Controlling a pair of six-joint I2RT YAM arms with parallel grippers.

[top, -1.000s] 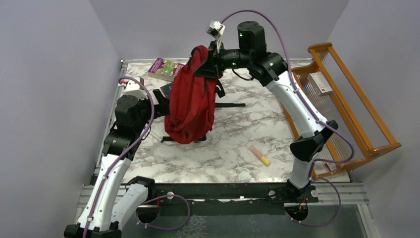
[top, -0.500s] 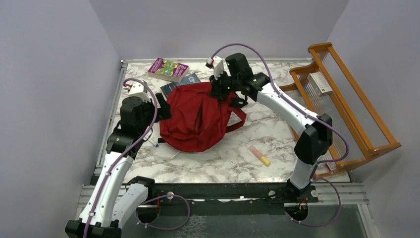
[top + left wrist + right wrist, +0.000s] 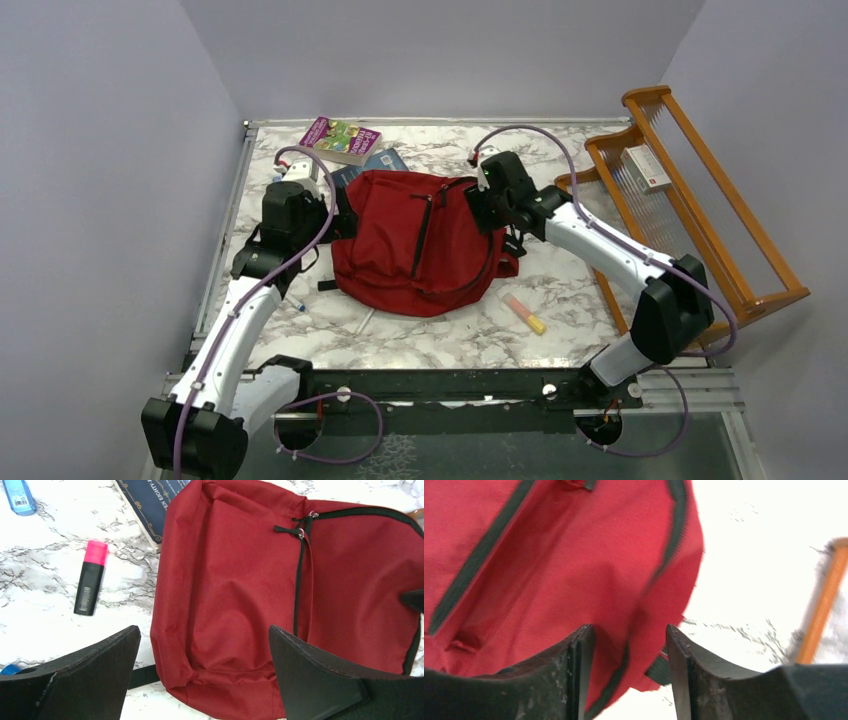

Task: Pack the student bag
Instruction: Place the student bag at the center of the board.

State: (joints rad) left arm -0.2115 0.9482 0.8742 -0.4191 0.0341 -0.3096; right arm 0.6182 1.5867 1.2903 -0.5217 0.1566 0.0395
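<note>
The student bag [image 3: 420,240], a red backpack with black zippers, lies flat on the marble table, zipper side up. My left gripper [image 3: 338,208] hovers over its left edge. In the left wrist view the bag [image 3: 235,595] fills the middle and right of the frame, and the left gripper [image 3: 203,630] stands wide open with nothing touching its fingers. My right gripper [image 3: 480,205] is at the bag's right side. In the right wrist view the right gripper [image 3: 629,628] is open, the bag's [image 3: 549,570] zippered edge showing in the gap, not pinched.
A purple book [image 3: 340,138] and a dark blue book [image 3: 365,165] lie behind the bag, the blue one partly under it. A pink highlighter [image 3: 90,577] lies left of the bag, an orange-yellow marker [image 3: 524,313] to its front right. A wooden rack [image 3: 700,210] stands at the right.
The bag hung lifted from my shut right gripper. It came down and now lies flat, and the right gripper has opened and let go. The left arm moved down.
</note>
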